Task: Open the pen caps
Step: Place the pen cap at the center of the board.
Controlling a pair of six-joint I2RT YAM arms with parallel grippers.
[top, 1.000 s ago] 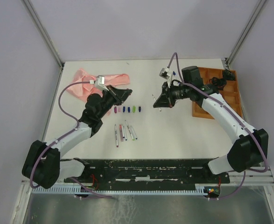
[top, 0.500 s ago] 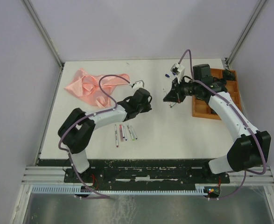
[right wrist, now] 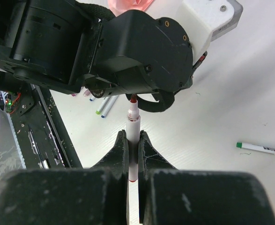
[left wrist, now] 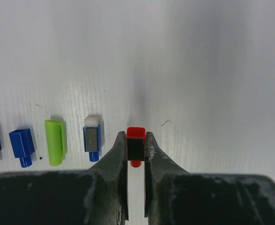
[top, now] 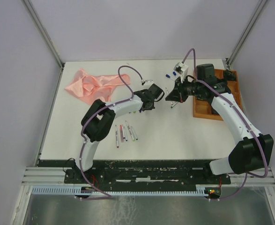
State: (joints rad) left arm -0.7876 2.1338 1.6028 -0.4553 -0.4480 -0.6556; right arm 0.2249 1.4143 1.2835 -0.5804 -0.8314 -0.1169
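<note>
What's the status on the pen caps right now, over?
Left claw shut on red cap. Right claw shut on pen, tip bare. Green cap lies nearby, not touching.

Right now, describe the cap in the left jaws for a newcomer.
On the white table lies a row of caps. Just right of them in the left wrist view, the red cap is pinched between the jaws. Its neighbours are blue or green; only it is red.

I work on a white table (top: 184,136) boxed in by pale lavender walls (top: 142,28). Aluminium posts (top: 42,32) rise at 10 and 2 o'clock, and a black rail (top: 146,166) runs at 6. The light is even.
</note>
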